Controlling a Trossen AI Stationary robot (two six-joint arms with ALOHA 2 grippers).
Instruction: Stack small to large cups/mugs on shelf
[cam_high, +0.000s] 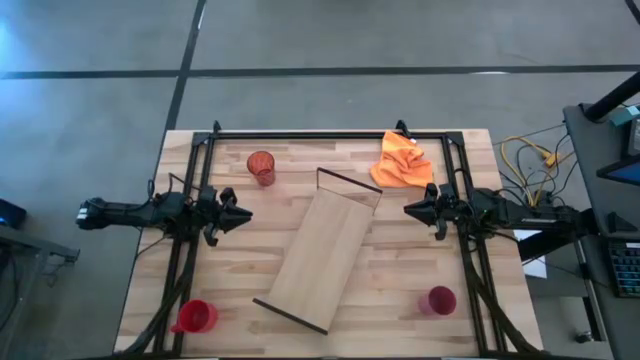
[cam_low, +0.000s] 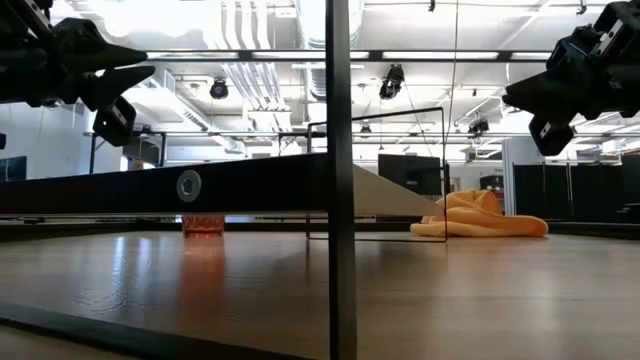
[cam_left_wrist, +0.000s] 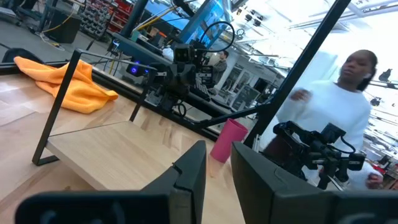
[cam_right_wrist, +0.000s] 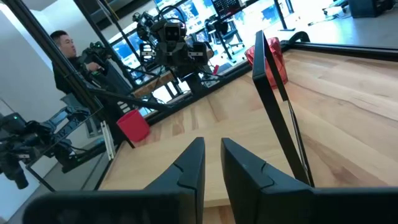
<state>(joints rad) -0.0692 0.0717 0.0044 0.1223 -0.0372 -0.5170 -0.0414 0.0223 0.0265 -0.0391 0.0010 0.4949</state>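
The pale wood shelf (cam_high: 320, 255) lies slantwise on the middle of the table, with dark end frames. The amber tumbler (cam_high: 261, 167) stands at the far left. The red mug (cam_high: 195, 317) stands at the near left corner. The magenta cup (cam_high: 438, 300) stands at the near right. My left gripper (cam_high: 245, 213) hovers left of the shelf, and my right gripper (cam_high: 408, 210) hovers right of it. Both point inward, above the table, empty, with fingers shut to a narrow slit. The left wrist view shows the cup (cam_left_wrist: 227, 140). The right wrist view shows the mug (cam_right_wrist: 132, 124) and the tumbler (cam_right_wrist: 268, 62).
A crumpled orange cloth (cam_high: 402, 160) lies at the far right, beside the shelf's far end frame (cam_high: 348, 185). A dark metal frame (cam_high: 330, 134) runs round the table's edges. People stand beyond the table, one in the left wrist view (cam_left_wrist: 336, 106) and one in the right wrist view (cam_right_wrist: 68, 56).
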